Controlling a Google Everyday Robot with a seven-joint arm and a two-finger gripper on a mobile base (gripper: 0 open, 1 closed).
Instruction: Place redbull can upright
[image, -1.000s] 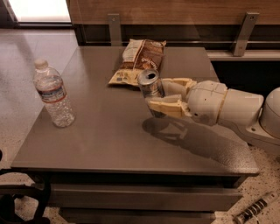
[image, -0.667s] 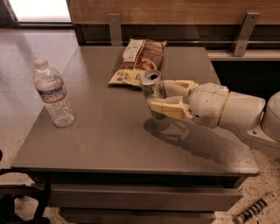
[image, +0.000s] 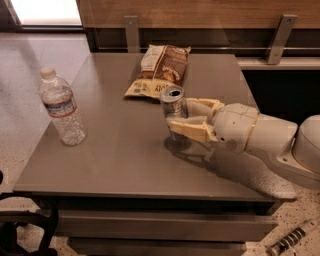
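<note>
Upright can (image: 173, 109) just right of the worktop's (image: 115, 155) centre, top facing up, lower part hidden behind the near finger. Grasped by the pincer (image: 181, 116), with cream fingers (image: 192, 130) clenched on either side of it and the white arm (image: 260, 135) reaching in across the right edge. Dark shadow on the worktop directly under the can. Just behind, toward the middle of the far edge, a snack bag (image: 161, 70) lying flat. Well apart, near the left edge, a clear bottle (image: 62, 107) standing with its white cap on. Grey-brown worktop with a dull sheen and a lower shelf (image: 160, 222) beneath the front edge. Beyond the far edge, a wood-panelled wall (image: 200, 12) with two metal brackets (image: 131, 32). Pale speckled floor (image: 30, 65) at left and at front right.
</note>
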